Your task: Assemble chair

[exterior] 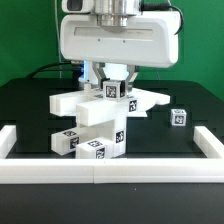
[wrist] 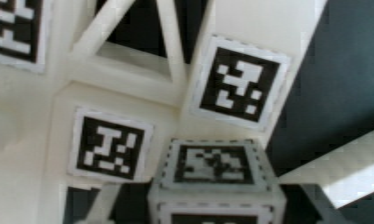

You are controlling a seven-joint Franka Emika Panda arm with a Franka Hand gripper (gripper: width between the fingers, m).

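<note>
Pinching tagged top block of chair, fingers closed around it; loose cube well apart.

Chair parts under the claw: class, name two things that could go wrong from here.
The parts lie stacked and tilted, and the claw is down at their top, so a push or lift may topple pieces. The cube lies apart from the pile; a sliding piece could knock it farther off.
</note>
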